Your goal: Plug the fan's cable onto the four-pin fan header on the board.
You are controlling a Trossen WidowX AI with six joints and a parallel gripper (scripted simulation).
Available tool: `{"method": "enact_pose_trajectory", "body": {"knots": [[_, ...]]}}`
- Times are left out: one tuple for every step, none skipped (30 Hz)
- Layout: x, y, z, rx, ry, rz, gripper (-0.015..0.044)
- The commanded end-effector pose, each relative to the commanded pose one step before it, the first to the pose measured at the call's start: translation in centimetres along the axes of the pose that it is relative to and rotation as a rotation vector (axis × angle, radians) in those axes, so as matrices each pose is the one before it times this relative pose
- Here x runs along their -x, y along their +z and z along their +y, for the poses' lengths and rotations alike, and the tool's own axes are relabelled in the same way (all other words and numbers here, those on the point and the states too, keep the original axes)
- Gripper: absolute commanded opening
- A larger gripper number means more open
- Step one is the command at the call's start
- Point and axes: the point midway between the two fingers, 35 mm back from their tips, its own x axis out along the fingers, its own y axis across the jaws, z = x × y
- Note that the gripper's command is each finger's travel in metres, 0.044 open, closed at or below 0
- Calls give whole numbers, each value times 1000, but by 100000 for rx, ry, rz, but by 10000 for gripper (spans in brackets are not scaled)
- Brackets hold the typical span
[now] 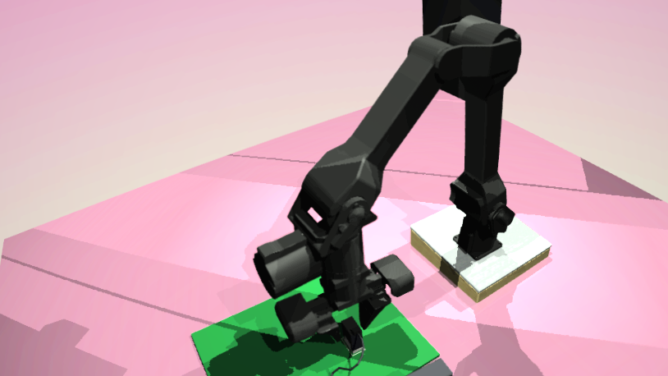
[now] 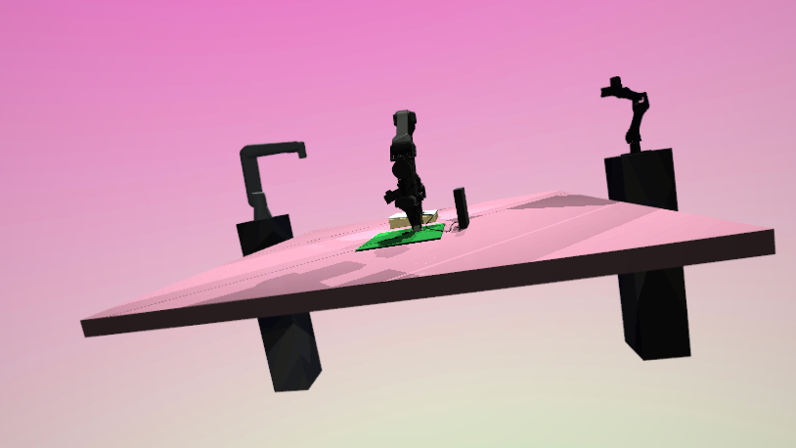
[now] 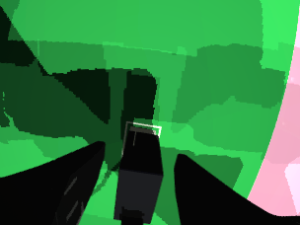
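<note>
The fingers stand apart, flanking the dark fan plug (image 3: 140,179) without touching it; the plug stands upright on the white-outlined header (image 3: 146,127) near the green board's (image 3: 217,41) 5 o'clock corner.

A black arm (image 1: 382,126) rises from a white base plate (image 1: 528,247) at the right of the pink bench (image 1: 139,243) and bends down toward the near edge. Its pincer (image 1: 353,332) hangs over the green board (image 1: 233,341), fingers parted, beside the dark plug (image 1: 353,340). A thin cable (image 1: 348,367) trails from the plug toward the near edge. Shadows cross the board.
</note>
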Motion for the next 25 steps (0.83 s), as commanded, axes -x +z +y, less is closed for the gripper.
{"method": "enact_pose_trajectory", "body": {"knots": [[25,-2,3,21,27,7,260],[0,0,0,0,0,0,260],[297,-3,33,-24,10,-7,260],[900,-7,77,-72,26,-23,260],[1521,-5,55,-120,35,-39,260],[1543,4,-40,-121,24,-40,260],[934,7,-70,-73,9,-25,260],[312,3,-31,-24,2,-8,260],[0,0,0,0,0,0,260],[0,0,0,0,0,0,260],[0,0,0,0,0,0,260],[0,0,0,0,0,0,260],[2,203,58,0,10,-32,260],[6,613,166,0,27,-96,260],[9,1033,247,0,37,-154,260],[9,1337,259,0,34,-185,260],[6,1366,197,0,20,-173,260],[3,1383,131,0,7,-159,260],[0,1396,64,0,-4,-144,260],[-3,1406,-4,0,-14,-128,260],[-6,1403,-72,0,-23,-111,260],[-7,1102,-105,0,-23,-76,260],[-5,662,-83,0,-15,-40,260],[-2,220,-31,0,-5,-13,260],[0,0,0,0,0,0,260]]}}
